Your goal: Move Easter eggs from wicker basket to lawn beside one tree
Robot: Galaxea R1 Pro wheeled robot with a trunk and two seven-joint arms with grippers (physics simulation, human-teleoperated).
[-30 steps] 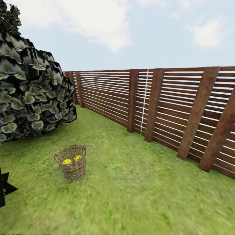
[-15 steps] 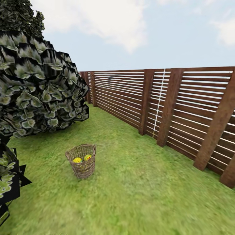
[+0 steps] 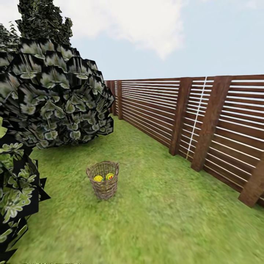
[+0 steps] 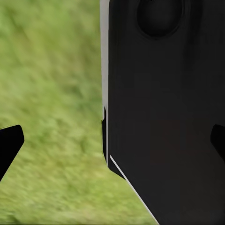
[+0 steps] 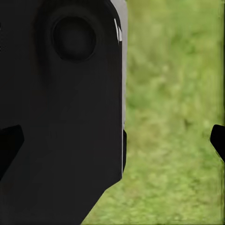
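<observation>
Because we are on our way across the wide green mottled lawn (image 3: 157, 220), the round brown woven wicker basket (image 3: 104, 185) stands ahead of us on the grass, well apart from the brown slatted wooden fence (image 3: 205, 124). Inside it we see two small yellow Easter eggs (image 3: 98, 178) with red dots; a third egg we cannot make out.

Each wrist view has blurry grass and a big black robot part beside it. The dark tips of the left tool (image 4: 112, 143) and of the right tool (image 5: 112, 140) sit at the far edges of their views, so we think both tools are spread wide and hold nothing.

What could go wrong? We might roll too close and knock the light basket over, and the smooth round eggs could roll away. The basket is deep, so a tool could catch its bumpy rim. The dark leafy bush (image 3: 55, 95) with flat, pointy leaf patches stands near and could snag an arm.
</observation>
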